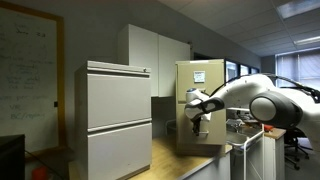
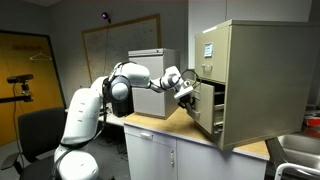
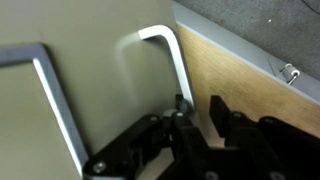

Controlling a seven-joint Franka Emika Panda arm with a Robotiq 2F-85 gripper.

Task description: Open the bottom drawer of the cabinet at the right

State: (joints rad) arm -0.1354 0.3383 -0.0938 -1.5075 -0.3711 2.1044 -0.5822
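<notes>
The cream cabinet (image 1: 205, 75) (image 2: 262, 80) stands on a wooden tabletop, with paper notes on its upper front. Its bottom drawer (image 2: 199, 112) (image 3: 90, 100) stands pulled out a little, with a dark gap behind the front in an exterior view. The drawer's silver U-shaped handle (image 3: 166, 48) fills the wrist view. My gripper (image 3: 197, 112) (image 2: 187, 88) (image 1: 197, 112) is at the drawer front, and its black fingers are closed around the near leg of that handle.
A light-grey two-section cabinet (image 1: 118, 120) (image 2: 150, 58) stands beside the cream one, with a tall white cupboard (image 1: 150, 55) behind. The wooden tabletop (image 3: 245, 95) (image 2: 160, 128) runs in front of the drawer. A black chair (image 2: 35, 135) and a sink (image 2: 300, 150) are nearby.
</notes>
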